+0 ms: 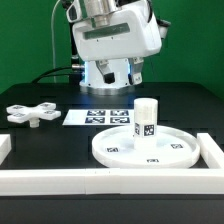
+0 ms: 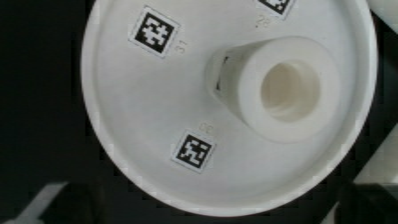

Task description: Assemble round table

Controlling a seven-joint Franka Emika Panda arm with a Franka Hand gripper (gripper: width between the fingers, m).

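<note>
Exterior view. Shows the gripper (image 1: 113, 50) high above the surface (image 1: 40, 145), with nothing seen hanging from it. Can tell that it is open, since the fingers stand well apart in the wrist view.

Finds the large rimmed round disc (image 1: 150, 150) lying flat on the surface below the gripper, tags facing up. Finds the short cylindrical leg (image 1: 146, 118) standing upright at the disc's middle, touching it, likewise below the gripper. Confirms this from the wrist view: looks almost straight down on the leg's hollow top, seated in a raised collar at the disc's centre, with tags around it.

Points to the leg-to-disc step as done or nearly so. Cannot judge from here whether it is screwed fully home.

Leaves the cross-shaped base (image 1: 30, 113) lying flat on the surface, off to one side of the gripper and well apart from it, and well apart from disc and leg too. Leaves, on that reading, the second half of the job: fetching the base, bringing it over the leg's free end, and fixing it there.

Notes the marker board (image 1: 105, 117) between base and disc, roughly beneath the gripper, no part of the furniture.
</note>
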